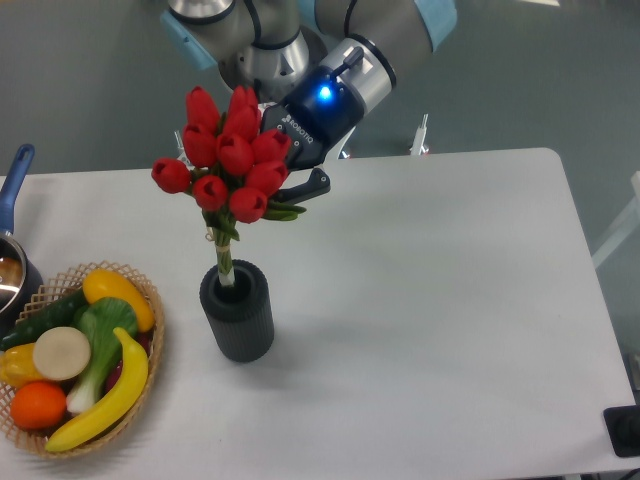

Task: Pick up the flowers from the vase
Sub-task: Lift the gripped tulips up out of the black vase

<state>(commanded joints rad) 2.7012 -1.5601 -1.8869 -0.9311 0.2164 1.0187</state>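
Observation:
The flowers [230, 155], a bunch of red tulip buds with green leaves, stand with their pale-green stems in the vase [238, 310], a short dark ribbed cylinder left of the table's middle. My gripper [296, 190] reaches in nearly level from the back right, right at the tulip heads. One black finger [312, 183] shows just right of the buds, beside the green leaves. The other finger is hidden behind the bunch, so I cannot tell whether the partly closed jaws touch the flowers.
A wicker basket [150, 300] of fruit and vegetables stands at the front left, close to the vase. A pot with a blue handle [12, 180] is at the left edge. A dark object [625, 430] sits at the front right corner.

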